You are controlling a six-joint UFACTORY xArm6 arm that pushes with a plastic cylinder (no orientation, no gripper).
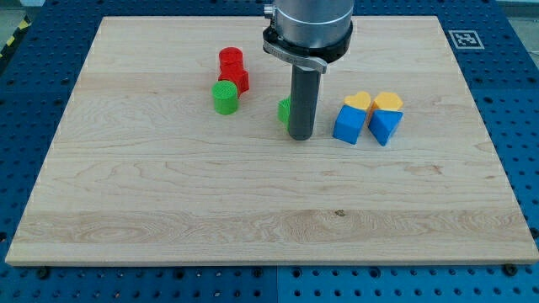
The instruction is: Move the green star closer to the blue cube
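Observation:
The green star [285, 110] lies near the board's middle top, mostly hidden behind my rod; only its left edge shows. My tip [301, 135] rests on the board just right of and in front of the star. The blue cube [348, 124] sits to the right of my tip, a short gap away. A second blue block [386, 126], wedge-like, stands right beside the cube.
Two yellow blocks [359, 102] [388, 102] sit just behind the blue ones. A green cylinder [225, 98] and two red blocks [232, 60] [237, 80] cluster at the upper left. The wooden board [253, 210] lies on a blue perforated table.

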